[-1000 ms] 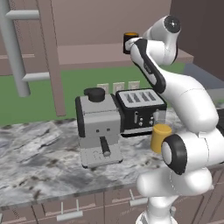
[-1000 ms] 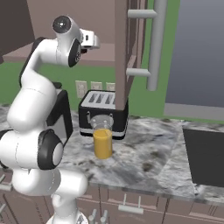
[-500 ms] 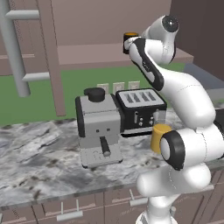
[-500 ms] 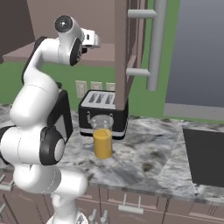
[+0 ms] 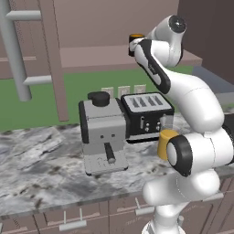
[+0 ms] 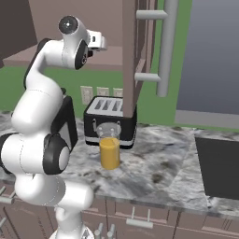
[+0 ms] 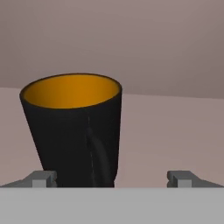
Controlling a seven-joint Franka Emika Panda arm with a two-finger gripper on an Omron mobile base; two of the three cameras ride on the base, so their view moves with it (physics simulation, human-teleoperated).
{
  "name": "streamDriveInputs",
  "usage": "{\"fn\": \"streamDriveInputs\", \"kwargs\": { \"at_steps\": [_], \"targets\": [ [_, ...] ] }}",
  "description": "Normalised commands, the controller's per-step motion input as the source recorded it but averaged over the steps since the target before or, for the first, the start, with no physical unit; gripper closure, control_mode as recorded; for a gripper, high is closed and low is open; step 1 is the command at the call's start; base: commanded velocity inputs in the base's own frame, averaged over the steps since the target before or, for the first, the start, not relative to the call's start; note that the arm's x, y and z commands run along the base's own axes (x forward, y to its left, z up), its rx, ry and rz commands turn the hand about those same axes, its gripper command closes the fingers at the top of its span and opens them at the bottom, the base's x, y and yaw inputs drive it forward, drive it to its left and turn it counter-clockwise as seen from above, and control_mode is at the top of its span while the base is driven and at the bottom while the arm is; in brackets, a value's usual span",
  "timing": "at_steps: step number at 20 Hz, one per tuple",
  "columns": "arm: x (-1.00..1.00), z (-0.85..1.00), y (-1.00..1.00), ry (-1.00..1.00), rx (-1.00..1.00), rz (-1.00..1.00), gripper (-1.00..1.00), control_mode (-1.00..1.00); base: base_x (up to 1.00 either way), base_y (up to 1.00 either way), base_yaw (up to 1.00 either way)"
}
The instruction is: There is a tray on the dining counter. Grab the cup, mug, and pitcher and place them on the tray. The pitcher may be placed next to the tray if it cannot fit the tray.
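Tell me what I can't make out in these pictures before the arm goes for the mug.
- The mug: its base is hidden behind the gripper's grey bar in the hand view; in the left base view the arm hides most of it.
- The pitcher: in the left base view the arm's elbow covers its right side.
- The fingers: just the tips show in the hand view.

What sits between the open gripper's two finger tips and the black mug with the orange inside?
Nothing: in the hand view the black mug stands right ahead of the open gripper, nearer one finger tip, on a bare pinkish shelf.
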Motion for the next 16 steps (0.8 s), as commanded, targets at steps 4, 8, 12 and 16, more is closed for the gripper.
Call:
{"fn": "streamDriveInputs", "kwargs": {
  "at_steps": [4,8,12,16],
  "targets": [
    [0.0,0.0,0.12,0.0,0.0,0.02,-1.0,-1.0,0.0,0.0,0.0],
    [0.0,0.0,0.12,0.0,0.0,0.01,-1.0,-1.0,0.0,0.0,0.0],
    [0.02,0.04,0.05,0.0,0.0,0.0,-1.0,-1.0,0.0,0.0,0.0],
    [0.01,0.05,0.0,0.0,0.0,0.0,-1.0,-1.0,0.0,0.0,0.0]
  ]
}}
